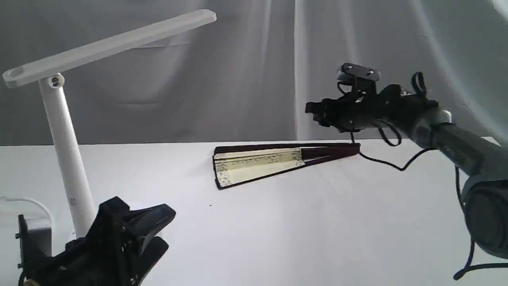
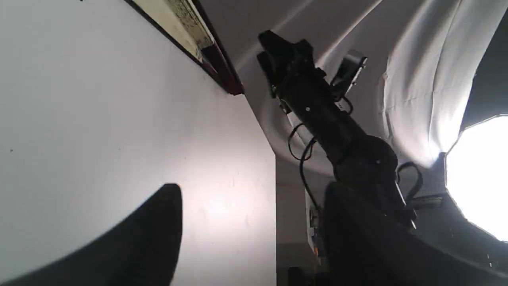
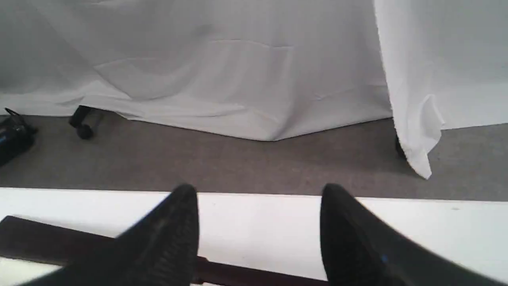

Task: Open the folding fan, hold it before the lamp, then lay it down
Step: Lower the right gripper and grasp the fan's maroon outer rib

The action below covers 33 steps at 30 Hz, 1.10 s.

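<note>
The folding fan [image 1: 270, 163] lies flat on the white table [image 1: 317, 222], spread only a little, its cream pleats toward the left and its maroon ribs pointing right. The lamp [image 1: 65, 135] stands at the left, its long bar head slanting up over the table. My right gripper [image 1: 313, 113] hovers open above the fan's rib end, holding nothing. In the right wrist view its jaws [image 3: 260, 190] stand apart over the dark ribs [image 3: 47, 242]. My left gripper [image 1: 166, 230] hovers by the lamp's base, open and empty. The left wrist view shows the fan [image 2: 186, 20] far off.
A white cord [image 1: 27, 200] runs behind my grey left wrist camera at the near left. White curtains hang behind the table. A bright studio light [image 2: 480, 174] glows beside the right arm [image 2: 317, 111]. Beyond the table's far edge lies grey floor [image 3: 254, 163].
</note>
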Tool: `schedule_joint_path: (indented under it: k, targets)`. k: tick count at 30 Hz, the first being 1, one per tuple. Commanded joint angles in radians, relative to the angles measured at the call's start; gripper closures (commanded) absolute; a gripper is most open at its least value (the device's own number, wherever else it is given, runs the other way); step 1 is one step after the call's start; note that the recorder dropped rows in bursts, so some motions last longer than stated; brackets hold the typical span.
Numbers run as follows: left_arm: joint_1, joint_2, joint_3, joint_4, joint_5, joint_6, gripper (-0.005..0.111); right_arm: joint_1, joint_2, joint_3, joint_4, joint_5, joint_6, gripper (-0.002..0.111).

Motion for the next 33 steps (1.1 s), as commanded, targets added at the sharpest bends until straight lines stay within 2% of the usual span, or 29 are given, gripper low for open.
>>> schedule_joint_path:
  k: [1, 12, 24, 33]
  targets:
    - [-0.006, -0.002, -0.007, 0.022, -0.011, -0.009, 0.053, 0.005, 0.03, -0.002, -0.032, -0.083, 0.019, 0.063]
    - [-0.006, -0.002, -0.007, 0.027, -0.011, -0.009, 0.053, 0.005, 0.082, -0.002, -0.032, -0.023, 0.074, 0.064]
    - [-0.006, -0.002, -0.007, 0.027, -0.011, -0.009, 0.053, 0.005, 0.025, -0.002, -0.047, 0.324, 0.087, 0.067]
    - [-0.006, -0.003, -0.007, 0.08, -0.009, -0.036, 0.053, 0.005, -0.045, -0.002, -0.031, 0.558, 0.043, 0.067]
